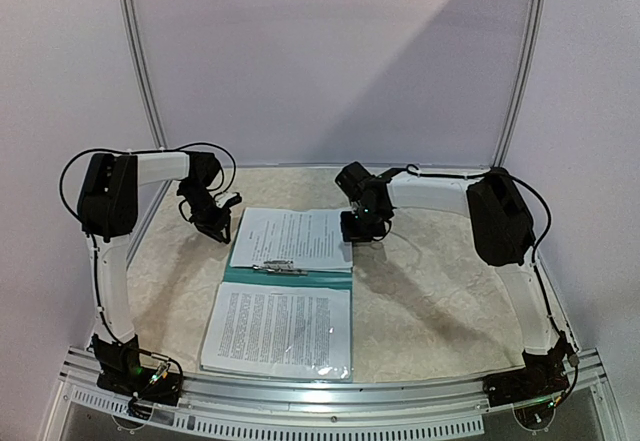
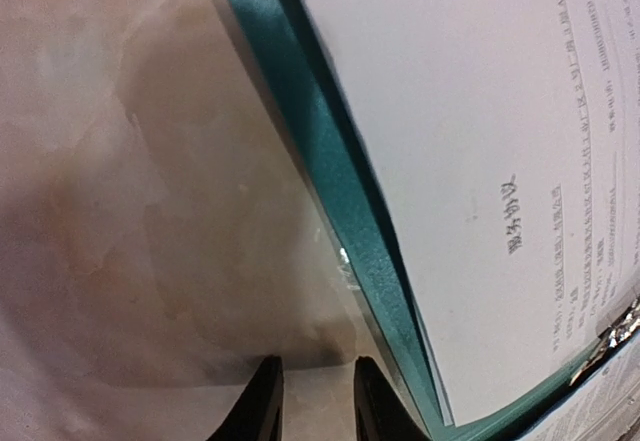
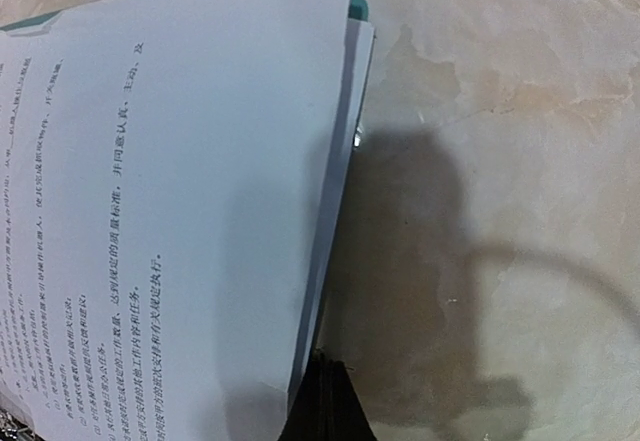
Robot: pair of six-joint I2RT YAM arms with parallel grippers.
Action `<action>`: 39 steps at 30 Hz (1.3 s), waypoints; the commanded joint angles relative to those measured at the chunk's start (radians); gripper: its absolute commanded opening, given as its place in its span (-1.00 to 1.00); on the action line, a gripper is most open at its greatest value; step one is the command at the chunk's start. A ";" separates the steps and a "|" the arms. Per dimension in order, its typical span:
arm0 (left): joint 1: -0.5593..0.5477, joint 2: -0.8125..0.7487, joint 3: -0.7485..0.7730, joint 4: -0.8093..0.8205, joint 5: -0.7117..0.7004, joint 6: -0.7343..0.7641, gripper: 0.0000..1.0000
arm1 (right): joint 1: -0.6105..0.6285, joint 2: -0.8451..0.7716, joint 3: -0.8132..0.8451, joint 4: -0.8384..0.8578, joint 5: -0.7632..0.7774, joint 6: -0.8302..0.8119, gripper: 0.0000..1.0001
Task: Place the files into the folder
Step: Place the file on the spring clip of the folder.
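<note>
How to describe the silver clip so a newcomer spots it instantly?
On the beige table, an open teal folder lies in the middle, a printed sheet on each half. The clip lies at the near edge of the far sheet, by the teal strip parting it from the near sheet. It is the only shiny metal among white paper and teal cover.

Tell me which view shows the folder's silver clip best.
Top external: the clip lies whole on the teal folder between the two sets of sheets. Left wrist catches only its end at the frame's right edge; right wrist, a glint at the bottom-left corner.
</note>
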 commanded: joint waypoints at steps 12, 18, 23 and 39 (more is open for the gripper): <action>-0.013 0.038 -0.003 0.012 0.011 0.014 -0.50 | 0.021 0.056 0.052 -0.043 -0.008 -0.028 -1.00; -0.008 0.025 -0.005 0.001 0.023 0.029 -0.54 | 0.009 0.025 0.085 -0.116 0.102 -0.079 -1.00; 0.006 -0.026 -0.013 0.019 0.027 0.026 -0.53 | -0.034 -0.059 0.050 -0.088 0.122 -0.099 -0.91; 0.007 0.026 -0.002 0.028 0.043 -0.004 -0.56 | -0.054 -0.076 -0.062 0.159 -0.109 -0.011 -0.59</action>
